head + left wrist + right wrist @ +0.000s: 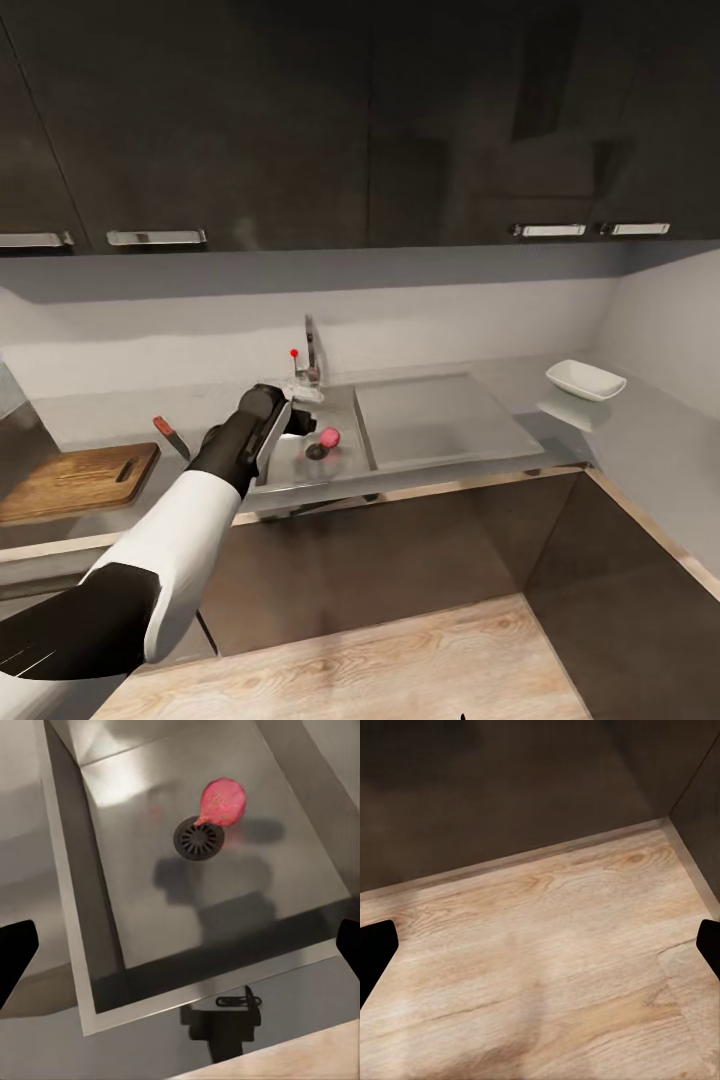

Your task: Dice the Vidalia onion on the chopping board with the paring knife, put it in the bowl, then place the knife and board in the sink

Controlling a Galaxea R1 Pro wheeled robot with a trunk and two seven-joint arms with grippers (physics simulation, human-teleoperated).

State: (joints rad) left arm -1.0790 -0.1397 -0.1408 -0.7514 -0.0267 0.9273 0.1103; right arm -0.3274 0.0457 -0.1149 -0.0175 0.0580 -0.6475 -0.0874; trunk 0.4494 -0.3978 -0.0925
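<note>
The pink-red Vidalia onion (330, 437) (223, 801) lies on the floor of the sink (440, 422) (289, 874), touching the round drain (199, 840). My left gripper (297, 413) (180, 949) hangs open above the basin, a short way from the onion, holding nothing. On the countertop (100, 410) to the left lie the brown chopping board (76, 480) and, beside its far right corner, the paring knife (171, 437). At the far right stands the white bowl (585, 380). My right gripper (540, 949) is open over the wood floor.
The chrome tap (312, 352) with its red knob rises just behind my left wrist. Dark wall cabinets (300, 120) hang above. The counter turns a corner at the right, with dark cabinet fronts (380, 560) below and light wood floor (547, 967).
</note>
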